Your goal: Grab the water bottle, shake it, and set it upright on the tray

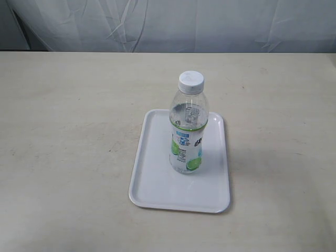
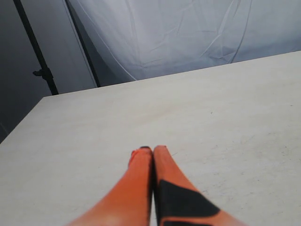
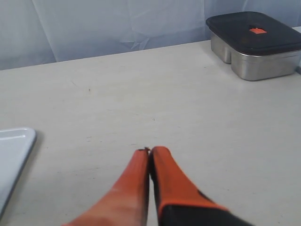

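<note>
The water bottle, clear with a white cap and a lime-pictured label, stands upright on the white tray in the exterior view. Neither gripper shows in that view. In the left wrist view my left gripper is shut, its orange fingers pressed together over bare table, with no bottle or tray in sight. My right gripper is shut too, holding nothing. A corner of the tray shows at the edge of the right wrist view, apart from the fingers.
A metal container with a dark lid sits on the table far from my right gripper. A pale cloth backdrop hangs behind the table. A dark stand pole rises beyond the table's edge in the left wrist view.
</note>
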